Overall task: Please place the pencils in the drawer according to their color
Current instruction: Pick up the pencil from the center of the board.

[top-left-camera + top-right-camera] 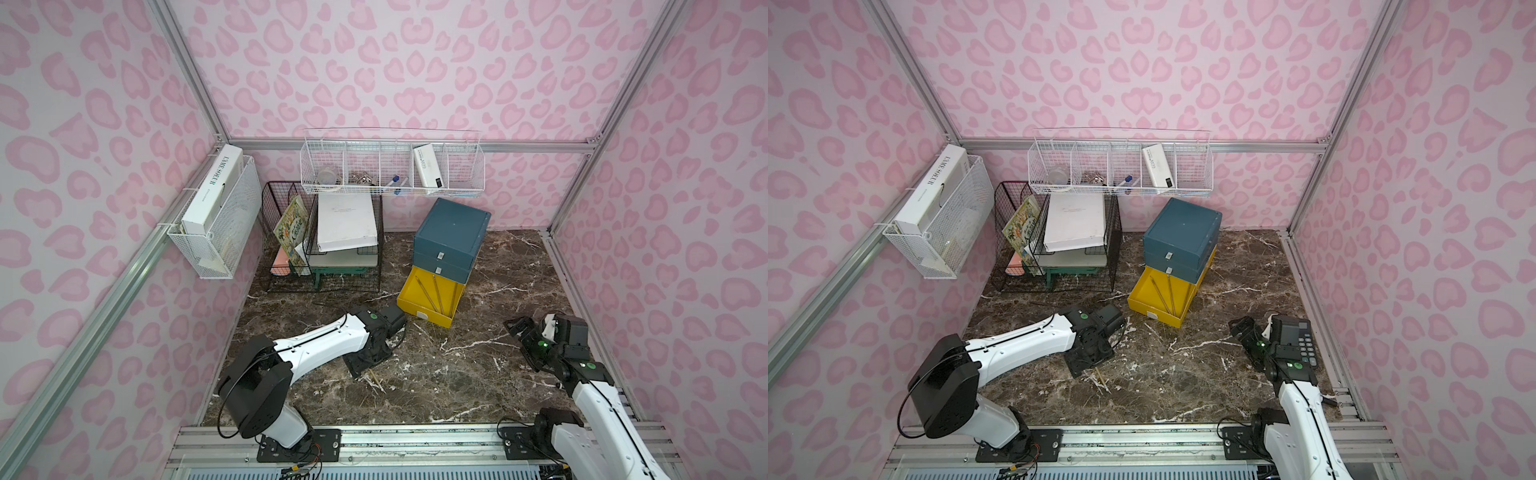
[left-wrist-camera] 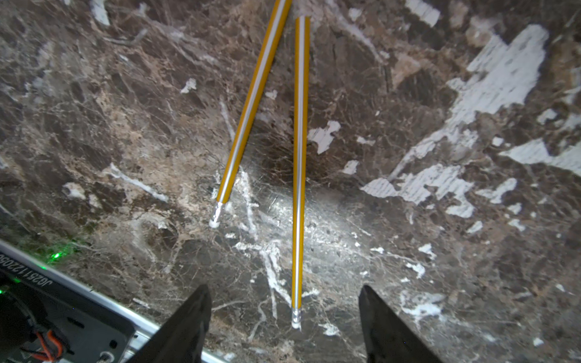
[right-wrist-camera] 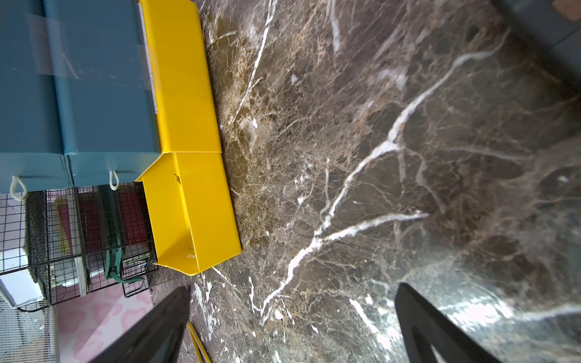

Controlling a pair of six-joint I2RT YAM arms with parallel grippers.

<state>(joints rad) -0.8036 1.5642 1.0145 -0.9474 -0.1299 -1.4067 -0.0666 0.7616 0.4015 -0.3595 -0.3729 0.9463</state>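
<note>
Left wrist view: left gripper (image 2: 283,287) has its jaws wide apart, straddling the eraser end of one yellow pencil (image 2: 297,188) without contact. A second yellow pencil (image 2: 251,103) lies beside it on the marble tabletop (image 2: 408,220), near centre. The right gripper (image 3: 294,287), near right, is fully spread and empty. The yellow drawer (image 1: 411,291) is pulled out of the teal cabinet (image 1: 451,232), far centre, with a few pencils (image 1: 437,291) inside.

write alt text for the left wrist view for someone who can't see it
Two yellow pencils lie on the dark marble table, pale eraser ends toward the camera. The nearer pencil ends in the gap of the open left tool, touching neither finger.
</note>
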